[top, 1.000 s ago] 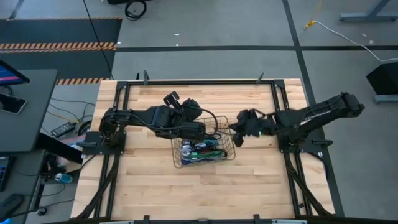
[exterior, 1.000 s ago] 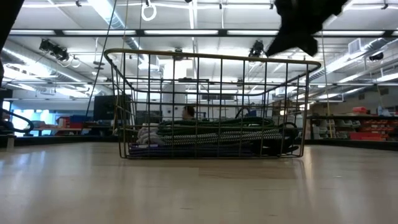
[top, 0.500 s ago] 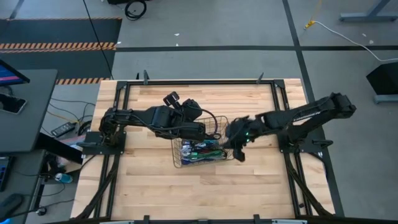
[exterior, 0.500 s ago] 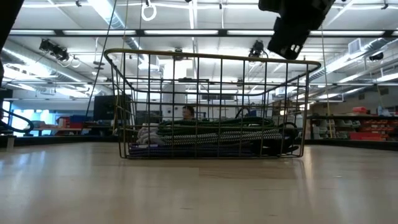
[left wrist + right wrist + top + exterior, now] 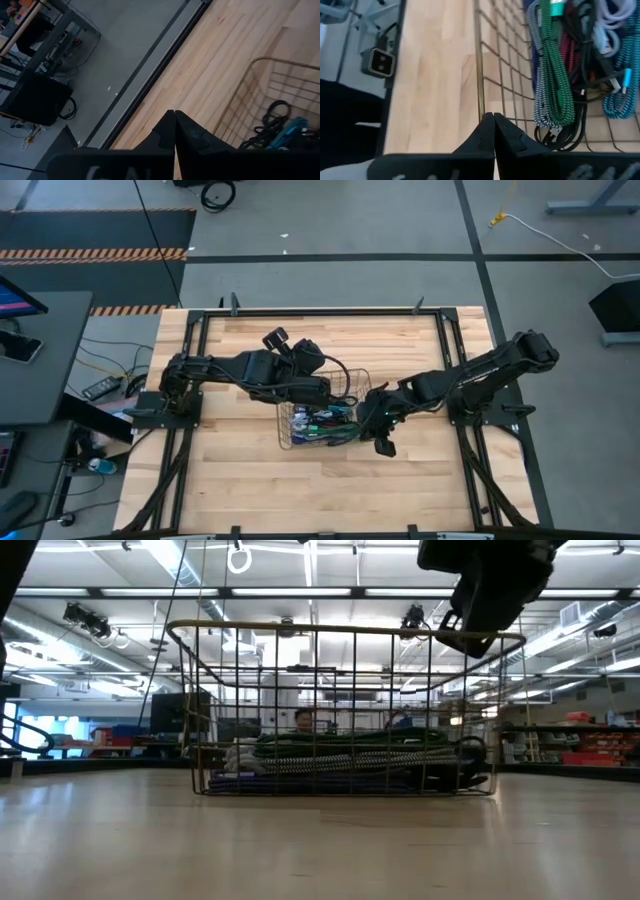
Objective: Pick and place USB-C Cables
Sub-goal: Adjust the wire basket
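USB-C Cables (image 5: pixel 322 421) lie piled inside the wire basket (image 5: pixel 290 442) near the middle of the wooden worktop (image 5: pixel 250 480); green, teal, red, black and pale bundles tangle together there. From the left, the left hand (image 5: pixel 340 395) hangs clenched and empty high over the basket's far left part, its arm stretched across the worktop. In its wrist view the closed fingers (image 5: pixel 172 132) hide part of the basket's side, and only a black loop and a teal bundle show through the mesh. Further right, the right hand (image 5: pixel 378 438) is clenched too, holding nothing, with its tip at the basket's right wall. In its wrist view the shut fingers (image 5: pixel 492 132) meet right at the upright wire, and the green braided cable (image 5: pixel 552 75) lies just inside the mesh. In the low view the mesh bars cross the stacked bundles, so single cables are hard to tell apart, and the right hand (image 5: pixel 470 638) hangs dark above the right rim, cut off at the top edge.
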Available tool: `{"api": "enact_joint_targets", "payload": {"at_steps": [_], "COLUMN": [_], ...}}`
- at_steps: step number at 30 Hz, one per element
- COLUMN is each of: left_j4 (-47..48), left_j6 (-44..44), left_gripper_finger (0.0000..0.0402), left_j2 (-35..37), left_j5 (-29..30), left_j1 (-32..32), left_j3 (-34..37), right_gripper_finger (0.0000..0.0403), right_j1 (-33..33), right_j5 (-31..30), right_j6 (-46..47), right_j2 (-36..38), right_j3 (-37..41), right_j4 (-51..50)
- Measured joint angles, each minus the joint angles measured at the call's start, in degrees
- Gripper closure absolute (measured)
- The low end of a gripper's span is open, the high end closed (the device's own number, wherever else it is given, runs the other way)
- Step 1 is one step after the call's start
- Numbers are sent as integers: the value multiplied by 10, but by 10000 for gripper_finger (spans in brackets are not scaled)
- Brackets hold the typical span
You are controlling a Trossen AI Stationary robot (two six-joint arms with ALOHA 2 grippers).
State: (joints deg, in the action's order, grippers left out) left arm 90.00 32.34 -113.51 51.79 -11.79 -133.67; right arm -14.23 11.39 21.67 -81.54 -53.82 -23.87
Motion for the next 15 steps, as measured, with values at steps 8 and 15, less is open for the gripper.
{"api": "enact_joint_targets", "payload": {"at_steps": [8,15], "left_j4": [0,0], "left_j6": [3,0], "left_gripper_finger": [397,397], "left_j2": [0,0], "left_j5": [-5,-8], "left_j1": [0,-10], "left_j3": [0,0], "right_gripper_finger": [403,403], "right_j1": [-20,-19], "right_j5": [5,-48], "right_j6": [23,12], "right_j2": [0,34], "right_j3": [0,-12], "right_j4": [21,-3]}}
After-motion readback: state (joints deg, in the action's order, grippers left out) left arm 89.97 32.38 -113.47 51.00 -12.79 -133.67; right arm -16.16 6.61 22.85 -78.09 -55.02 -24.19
